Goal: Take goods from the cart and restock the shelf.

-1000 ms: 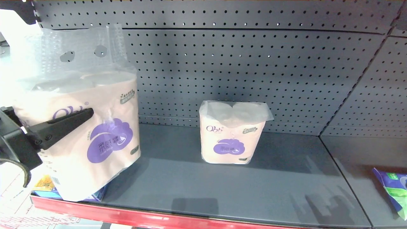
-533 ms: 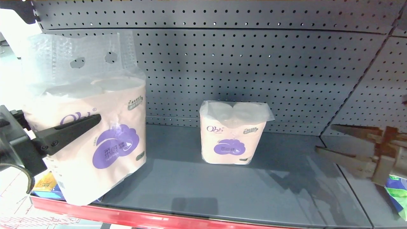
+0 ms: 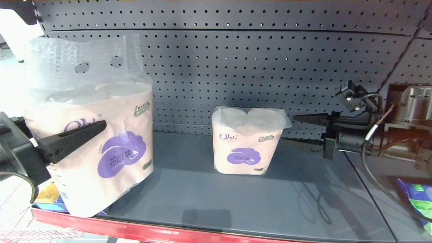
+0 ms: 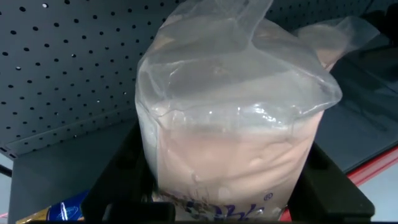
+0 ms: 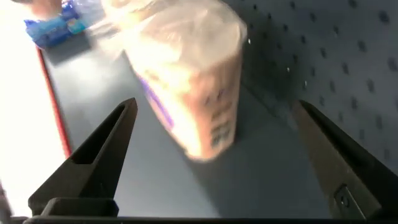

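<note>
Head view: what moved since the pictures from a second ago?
The right tool came in from the right, open, and now points at the small tissue pack on the shelf. The left tool, shut on the big tissue pack, carried it a little to the right. The small tissue pack stayed put.

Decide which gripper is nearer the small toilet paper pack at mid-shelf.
Right. The right gripper is open just beside the small pack. The left gripper is far off at the left end of the shelf, shut on the large pack.
</note>
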Motion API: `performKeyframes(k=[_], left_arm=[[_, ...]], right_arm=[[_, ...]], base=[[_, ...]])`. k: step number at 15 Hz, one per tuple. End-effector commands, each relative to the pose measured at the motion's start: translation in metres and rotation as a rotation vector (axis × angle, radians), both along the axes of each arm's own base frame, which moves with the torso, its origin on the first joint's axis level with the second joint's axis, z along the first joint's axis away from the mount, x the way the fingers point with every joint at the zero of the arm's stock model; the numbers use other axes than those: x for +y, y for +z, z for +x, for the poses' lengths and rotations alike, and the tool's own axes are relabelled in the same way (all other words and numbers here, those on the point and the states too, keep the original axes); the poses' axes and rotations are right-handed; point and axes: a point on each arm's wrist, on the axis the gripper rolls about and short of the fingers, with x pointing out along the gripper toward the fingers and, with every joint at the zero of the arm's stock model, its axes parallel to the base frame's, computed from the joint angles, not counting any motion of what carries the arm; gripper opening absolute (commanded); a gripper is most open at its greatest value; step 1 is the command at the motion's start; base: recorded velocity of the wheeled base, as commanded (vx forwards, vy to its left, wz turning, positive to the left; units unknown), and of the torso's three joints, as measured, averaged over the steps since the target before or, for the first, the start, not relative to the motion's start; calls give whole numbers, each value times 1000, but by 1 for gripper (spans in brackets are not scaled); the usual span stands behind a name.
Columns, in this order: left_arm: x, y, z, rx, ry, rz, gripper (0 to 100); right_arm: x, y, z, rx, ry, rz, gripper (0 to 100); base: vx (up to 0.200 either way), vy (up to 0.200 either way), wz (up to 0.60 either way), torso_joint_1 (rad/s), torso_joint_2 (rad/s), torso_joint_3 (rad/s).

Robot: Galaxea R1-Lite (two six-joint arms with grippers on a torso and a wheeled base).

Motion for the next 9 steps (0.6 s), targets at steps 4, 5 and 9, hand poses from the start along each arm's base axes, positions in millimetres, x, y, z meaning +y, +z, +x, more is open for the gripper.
performKeyframes(k=[4,5,9], left_arm=[[1,0,-1,-2,15,0,0],[1,0,-1,-2,15,0,0],[0,-1,0,2,15,2,0]], right_arm=[[12,-15,19,44,51,-6,100],[13,-16,20,48,67,-2,100],[26,-20,26,34,132,-14,100]], base=[[0,0,0,0,0,0],[0,0,0,0,0,0],[0,0,0,0,0,0]])
